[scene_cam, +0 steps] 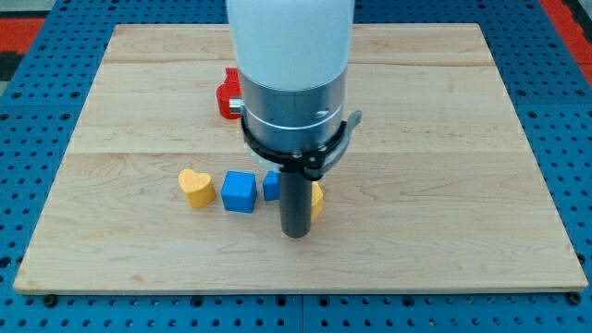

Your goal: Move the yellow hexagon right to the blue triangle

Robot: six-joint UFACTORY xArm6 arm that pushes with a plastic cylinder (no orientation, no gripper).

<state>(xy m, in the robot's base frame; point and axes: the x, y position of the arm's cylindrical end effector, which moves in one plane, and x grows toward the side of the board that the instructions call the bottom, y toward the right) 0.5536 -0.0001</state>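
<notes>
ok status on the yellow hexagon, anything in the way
My tip down on the board, touching or just left of the yellow hexagon. Hexagon mostly hidden behind rod. Blue triangle partly hidden, just left of rod. Blue cube, yellow heart further left.

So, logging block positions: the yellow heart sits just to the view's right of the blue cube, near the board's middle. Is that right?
Not quite. The camera view shows the yellow heart just to the view's left of the blue cube, not its right. Both do sit near the middle of the board.

White cylindrical arm, silver collar, black clamp, dark rod tool (295, 235).
</notes>
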